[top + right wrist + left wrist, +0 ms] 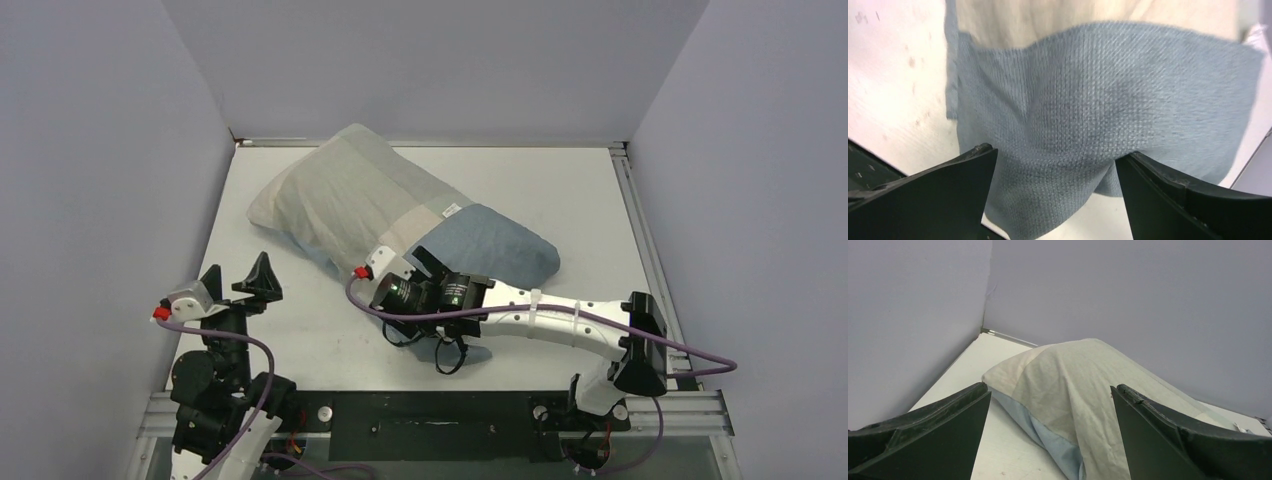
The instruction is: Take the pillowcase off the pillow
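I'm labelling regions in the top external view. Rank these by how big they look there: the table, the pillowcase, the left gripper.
1. table
2. pillowcase
3. left gripper
None of the three look close in size.

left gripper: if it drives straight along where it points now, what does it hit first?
Probably the pillowcase, its pale grey-green side, centred ahead of the left gripper. A strip of bare table lies between; how far is unclear.
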Tool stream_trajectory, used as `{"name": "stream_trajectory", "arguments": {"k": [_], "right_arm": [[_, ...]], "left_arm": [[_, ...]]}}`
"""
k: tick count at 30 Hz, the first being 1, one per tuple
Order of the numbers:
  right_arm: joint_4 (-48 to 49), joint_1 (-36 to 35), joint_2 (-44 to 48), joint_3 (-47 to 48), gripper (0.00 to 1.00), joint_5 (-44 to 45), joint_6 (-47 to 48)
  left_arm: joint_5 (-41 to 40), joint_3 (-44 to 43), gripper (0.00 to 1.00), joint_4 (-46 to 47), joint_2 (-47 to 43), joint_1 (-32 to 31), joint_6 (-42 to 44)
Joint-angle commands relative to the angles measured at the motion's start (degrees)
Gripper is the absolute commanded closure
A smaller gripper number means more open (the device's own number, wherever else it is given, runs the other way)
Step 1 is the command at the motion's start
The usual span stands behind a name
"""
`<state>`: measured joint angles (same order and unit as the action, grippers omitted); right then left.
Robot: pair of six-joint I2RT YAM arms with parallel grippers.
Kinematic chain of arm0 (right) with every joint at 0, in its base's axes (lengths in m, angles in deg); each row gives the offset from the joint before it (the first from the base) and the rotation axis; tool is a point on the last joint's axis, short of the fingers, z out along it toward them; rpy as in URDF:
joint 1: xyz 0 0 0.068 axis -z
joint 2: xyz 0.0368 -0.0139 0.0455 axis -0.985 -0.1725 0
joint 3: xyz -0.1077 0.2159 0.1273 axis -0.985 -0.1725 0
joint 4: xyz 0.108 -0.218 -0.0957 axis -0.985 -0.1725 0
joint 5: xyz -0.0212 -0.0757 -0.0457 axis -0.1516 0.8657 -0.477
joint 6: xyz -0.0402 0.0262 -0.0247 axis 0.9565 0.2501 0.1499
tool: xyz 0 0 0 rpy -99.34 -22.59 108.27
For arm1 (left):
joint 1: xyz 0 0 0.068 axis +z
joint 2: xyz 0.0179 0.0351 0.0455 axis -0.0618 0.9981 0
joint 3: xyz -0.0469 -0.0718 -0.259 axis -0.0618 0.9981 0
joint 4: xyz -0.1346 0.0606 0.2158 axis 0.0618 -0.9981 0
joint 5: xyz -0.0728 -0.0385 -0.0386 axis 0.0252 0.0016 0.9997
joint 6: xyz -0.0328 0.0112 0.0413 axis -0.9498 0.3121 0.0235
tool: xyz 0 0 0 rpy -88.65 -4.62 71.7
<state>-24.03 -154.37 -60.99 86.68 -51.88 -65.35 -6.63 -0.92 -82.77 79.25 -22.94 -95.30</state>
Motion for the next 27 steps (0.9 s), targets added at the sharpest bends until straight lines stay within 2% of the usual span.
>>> {"name": "stream_trajectory", "arguments": {"k": [1,6,11,17,21,23,24,25,26,27], "right_arm": [[-0.55,-0.64,-4.23,10.95,0.10,6.14,7.28],[1.21,-0.83,-13.77,21.41,0.10,11.64,16.58],[8.14,1.07,-22.52,25.29,0.10,14.37,25.65],[14.96,6.23,-32.90,25.94,0.10,17.40,28.63],[15.56,11.15,-39.34,26.41,0.10,15.43,27.25],[15.70,12.75,-40.78,26.38,0.04,14.57,26.52],[15.80,13.19,-41.04,26.50,0.06,14.11,26.22],[15.66,13.55,-41.01,26.82,0.21,13.22,25.99],[15.38,13.68,-40.76,27.36,0.54,11.64,25.61],[15.55,13.66,-40.14,27.77,0.77,10.46,25.05]], "left_arm": [[-5.13,-3.46,0.04,-1.36,-8.53,0.62,-1.56],[-9.89,-4.28,0.04,-2.97,-8.53,1.58,-3.03],[-12.65,-4.91,0.04,-4.08,-8.60,1.73,-3.95],[-11.88,-5.01,0.04,-3.98,-8.62,1.73,-4.04],[-10.75,-4.92,0.04,-3.81,-8.62,1.60,-3.80],[-10.29,-4.87,0.04,-3.67,-8.62,1.55,-3.70],[-10.16,-4.91,0.04,-3.63,-8.62,1.49,-3.69],[-10.06,-4.91,0.04,-3.65,-8.62,1.47,-3.62],[-9.99,-4.91,0.04,-3.57,-8.60,1.47,-3.56],[-9.89,-4.91,0.04,-3.57,-8.62,1.47,-3.60]]}}
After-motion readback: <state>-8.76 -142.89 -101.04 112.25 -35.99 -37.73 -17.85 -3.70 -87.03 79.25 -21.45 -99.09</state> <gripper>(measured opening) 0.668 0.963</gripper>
